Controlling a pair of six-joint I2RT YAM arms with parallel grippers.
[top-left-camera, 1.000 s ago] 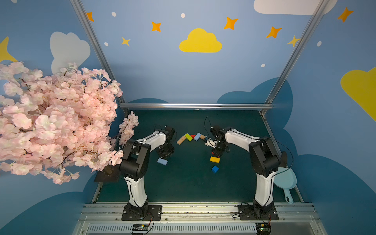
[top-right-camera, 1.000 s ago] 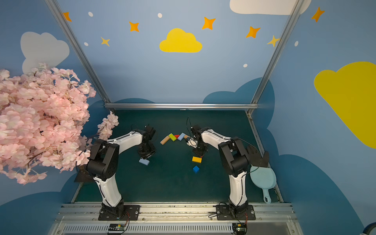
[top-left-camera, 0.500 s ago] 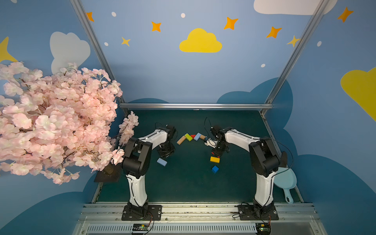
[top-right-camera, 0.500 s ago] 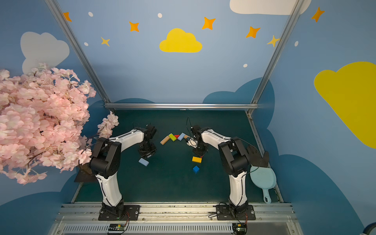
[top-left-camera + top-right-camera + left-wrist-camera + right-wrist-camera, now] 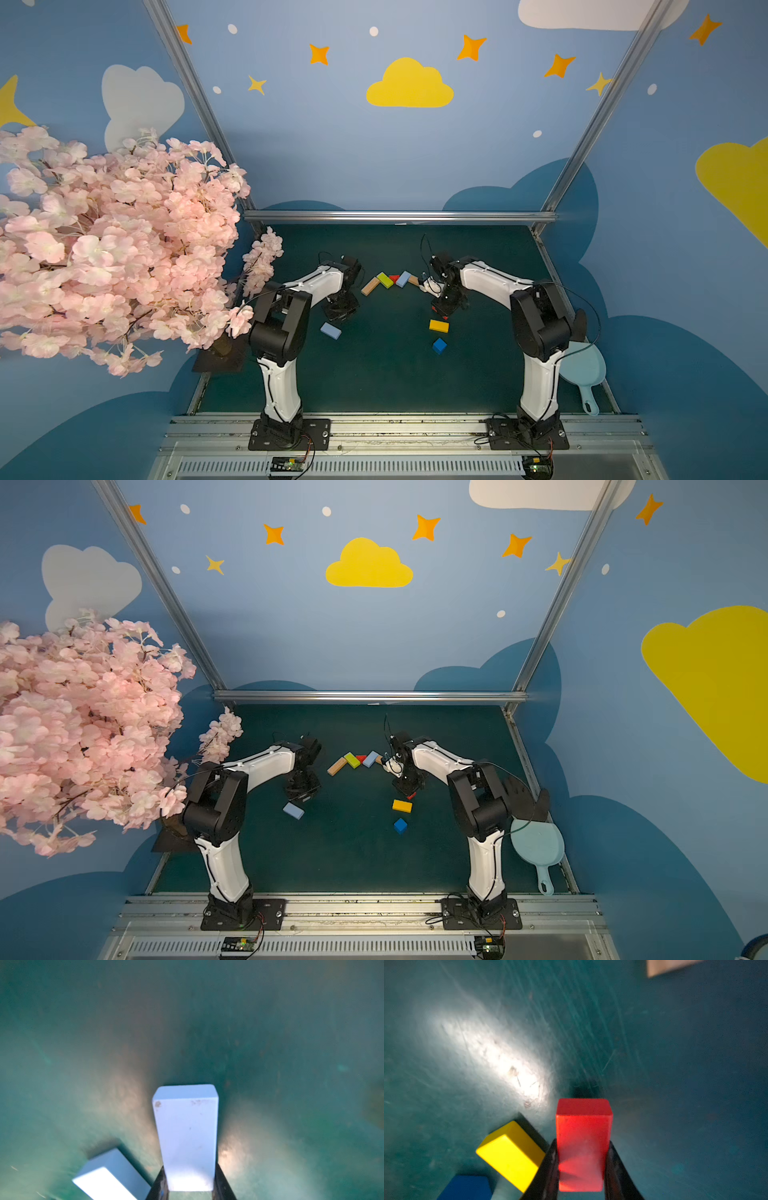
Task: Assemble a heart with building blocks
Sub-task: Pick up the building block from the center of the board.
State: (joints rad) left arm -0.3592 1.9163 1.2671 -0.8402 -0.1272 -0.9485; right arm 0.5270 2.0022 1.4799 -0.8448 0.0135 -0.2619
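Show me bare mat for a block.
Free: the green mat's centre, between the loose light blue wooden bar and the yellow wooden bar; also the near strip in front of the dark blue wooden cube. Crowded: the far row of coloured blocks and around the yellow bar.

Smooth, faintly glossy paint is being shown on the red bar (image 5: 583,1126) in the right gripper (image 5: 582,1142) and the yellow bar (image 5: 510,1155) beside it. Matt, scuffed paint is being seen on the light blue bar (image 5: 187,1130) in the left gripper (image 5: 190,1166), above a scratched, dull mat (image 5: 83,1043).
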